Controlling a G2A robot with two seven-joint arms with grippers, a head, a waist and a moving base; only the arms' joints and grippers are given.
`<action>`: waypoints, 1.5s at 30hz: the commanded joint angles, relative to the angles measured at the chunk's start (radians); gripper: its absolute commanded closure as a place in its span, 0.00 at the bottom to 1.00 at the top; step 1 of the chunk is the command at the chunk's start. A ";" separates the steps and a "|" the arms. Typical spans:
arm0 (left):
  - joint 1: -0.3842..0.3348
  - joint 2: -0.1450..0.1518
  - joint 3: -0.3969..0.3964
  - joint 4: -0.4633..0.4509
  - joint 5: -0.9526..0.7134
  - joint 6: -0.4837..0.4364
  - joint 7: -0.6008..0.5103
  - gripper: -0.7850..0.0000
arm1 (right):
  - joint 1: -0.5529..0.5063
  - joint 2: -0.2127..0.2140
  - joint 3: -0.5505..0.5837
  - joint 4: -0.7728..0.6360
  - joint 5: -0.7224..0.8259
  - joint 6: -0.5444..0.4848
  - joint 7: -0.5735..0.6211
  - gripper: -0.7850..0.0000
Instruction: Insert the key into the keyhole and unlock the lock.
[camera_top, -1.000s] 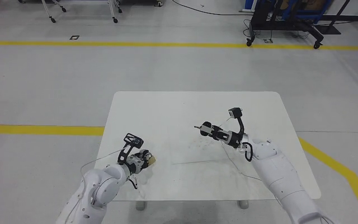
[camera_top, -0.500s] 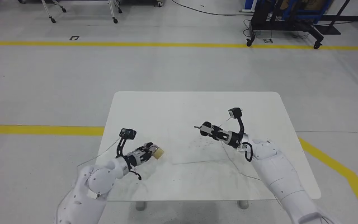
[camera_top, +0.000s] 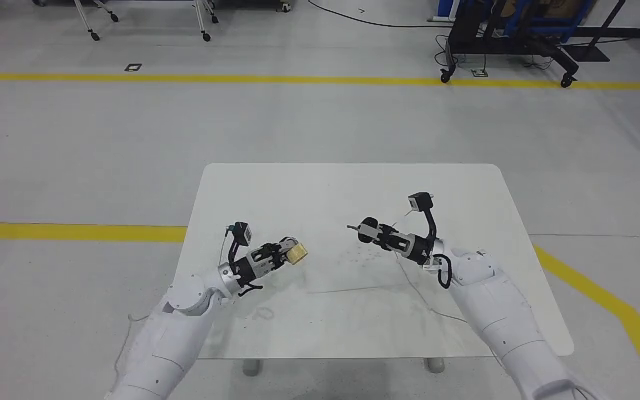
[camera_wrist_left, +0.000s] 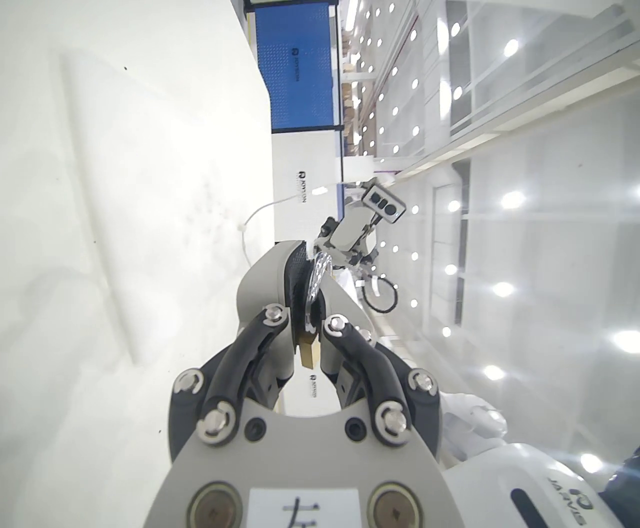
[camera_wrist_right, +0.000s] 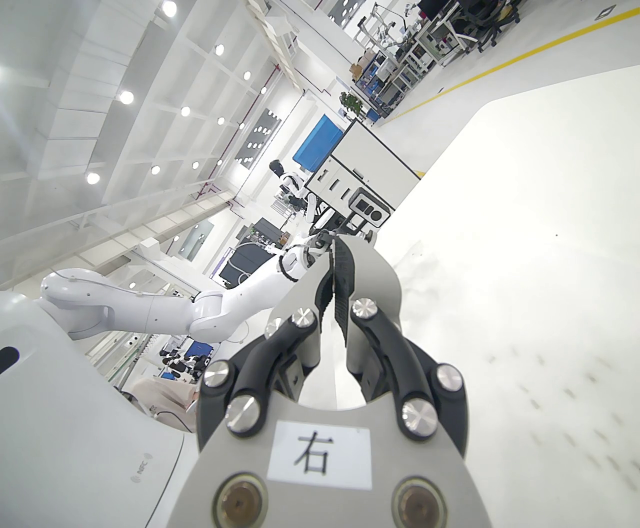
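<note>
Left hand (camera_top: 283, 256), top view: clamped on the brass lock (camera_top: 295, 253), which juts past its fingertips toward the right hand (camera_top: 366, 231). Over the last second it has carried the lock across the worktop (camera_top: 330, 190) toward that other hand, narrowing the gap. The right hand has not shifted and is closed on the key (camera_top: 352, 228), a thin sliver projecting from its tips toward the lock. Lock and key remain apart, with bare worktop below the gap. Left wrist view: left hand (camera_wrist_left: 312, 260) has its fingers pressed on the lock (camera_wrist_left: 309, 350), the brass body back between them and the silvery shackle (camera_wrist_left: 320, 267) out at the tips. The right hand (camera_wrist_left: 334, 243) sits farther off, almost straight ahead. Right wrist view: right hand (camera_wrist_right: 336, 250) has its pads shut tight together, and the key between them is too slight to make out. The left hand (camera_wrist_right: 320, 239) lies ahead, just beyond the fingertips' line. Judgement: the lock is being presented for insertion, which is not yet begun. The keyhole cannot be seen, so alignment cannot be told.
</note>
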 joint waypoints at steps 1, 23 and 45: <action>-0.017 -0.008 0.019 0.036 -0.039 -0.015 -0.014 1.00 | 0.000 0.000 0.000 0.000 0.000 0.000 0.000 1.00; -0.017 -0.008 0.019 0.036 -0.039 -0.015 -0.014 1.00 | 0.000 0.000 0.000 0.000 0.000 0.000 0.000 1.00; -0.119 -0.047 0.093 0.055 -0.121 0.335 0.170 1.00 | -0.072 0.011 0.063 -0.257 0.191 0.404 -0.059 1.00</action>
